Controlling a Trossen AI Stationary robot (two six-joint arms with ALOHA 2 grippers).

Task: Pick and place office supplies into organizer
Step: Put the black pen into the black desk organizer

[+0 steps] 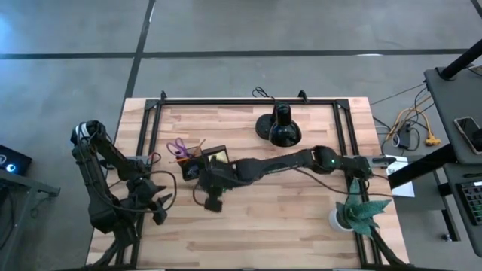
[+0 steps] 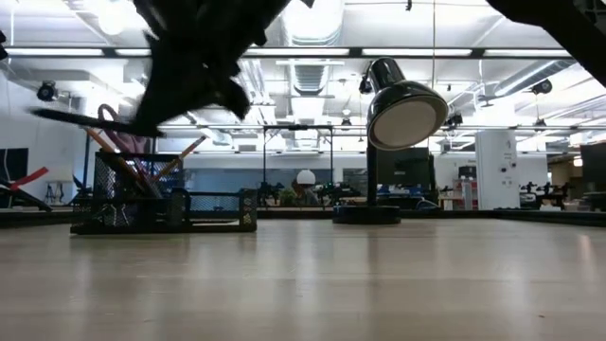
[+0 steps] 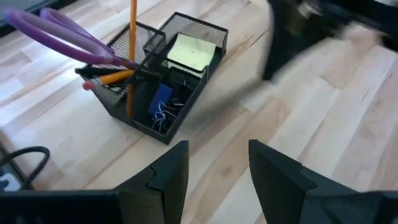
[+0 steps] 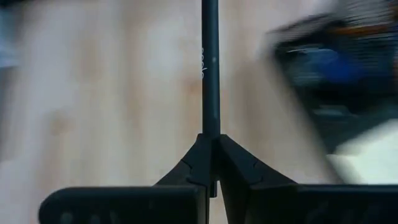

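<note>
Right wrist view: the right gripper [image 4: 211, 177] is seen clamped on a black pen [image 4: 210, 74], which juts straight out past the closed fingertips, with the organizer [image 4: 336, 81] just off to one side. High view: the right gripper [image 1: 205, 175] is placed right beside the organizer [image 1: 202, 160], where scissors [image 1: 178, 147], pencil [image 1: 183, 157] and pad [image 1: 219, 156] are held. Left gripper [image 3: 214, 163] is noted with fingers apart and empty, the organizer [image 3: 163, 78] lying ahead of it.

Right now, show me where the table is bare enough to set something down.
Free: the near strip of the table, between the left claw and the plant; also the far-left corner beside the lamp. Crowded: around the organizer, where the right claw holds a pen.
</note>
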